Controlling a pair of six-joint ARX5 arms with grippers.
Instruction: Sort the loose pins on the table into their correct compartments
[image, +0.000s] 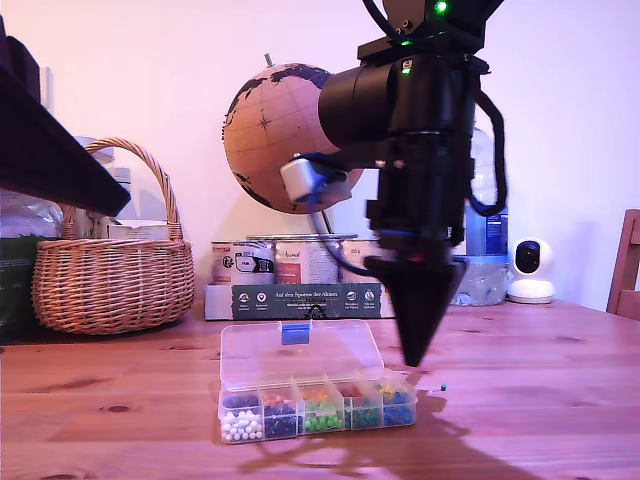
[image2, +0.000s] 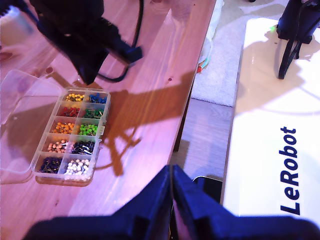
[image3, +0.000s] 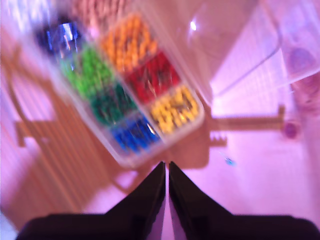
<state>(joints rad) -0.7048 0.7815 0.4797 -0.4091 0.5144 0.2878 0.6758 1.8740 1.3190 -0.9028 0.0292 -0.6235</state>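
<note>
My second tool, its jaws together on nothing, hangs over the tabletop just short of the organiser box, with one loose dark pin beside it; a poor descent could nudge that speck away or clip the box's open lid. My first tool, jaws also together and empty, sits well back from the box. The second wrist view is blurred but shows the pin beyond the tip; only the exterior view shows the height.

The second wrist view is blurred; the box cells read only as colour patches. A speck on the worktop is too small to identify. In the exterior view, my second arm hides part of the globe.
</note>
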